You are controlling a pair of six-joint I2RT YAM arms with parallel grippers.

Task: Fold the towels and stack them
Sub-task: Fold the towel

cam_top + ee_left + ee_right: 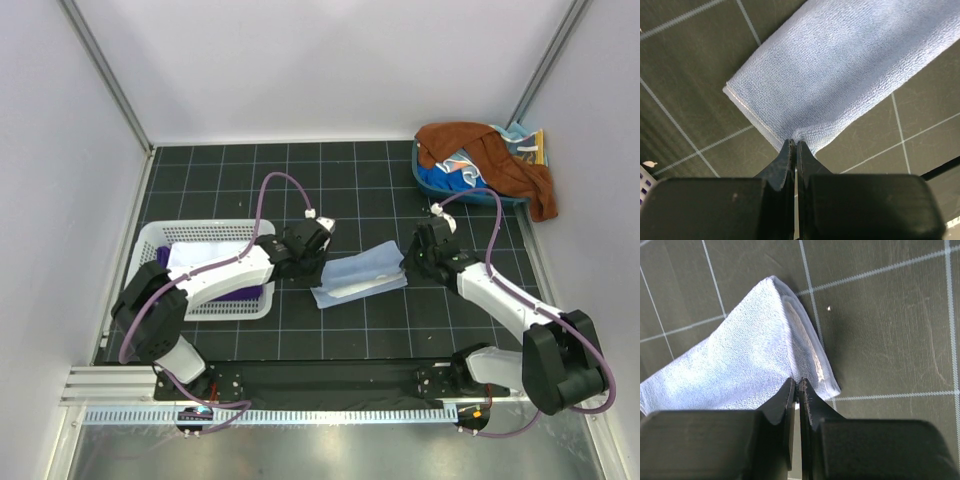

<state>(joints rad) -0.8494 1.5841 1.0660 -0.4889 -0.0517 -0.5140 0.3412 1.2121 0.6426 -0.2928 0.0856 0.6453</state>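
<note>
A light blue towel [358, 275] lies folded into a long strip across the middle of the dark mat, pinched at both ends. My left gripper [322, 250] is shut on its left end; in the left wrist view the jaws [794, 142] meet on the edge of the towel [840, 65]. My right gripper [408, 262] is shut on the right end, where the closed tips [797, 381] bite the layered edge of the towel [735, 365]. A white towel [205, 255] and a dark purple towel [240, 293] lie in the white basket. A rust-brown towel [480, 145] is draped over a pile at the back right.
The white slotted basket [150, 240] stands at the left under my left arm. A blue tub [440, 185] at the back right corner holds the pile of cloths. Grey walls enclose the mat on three sides.
</note>
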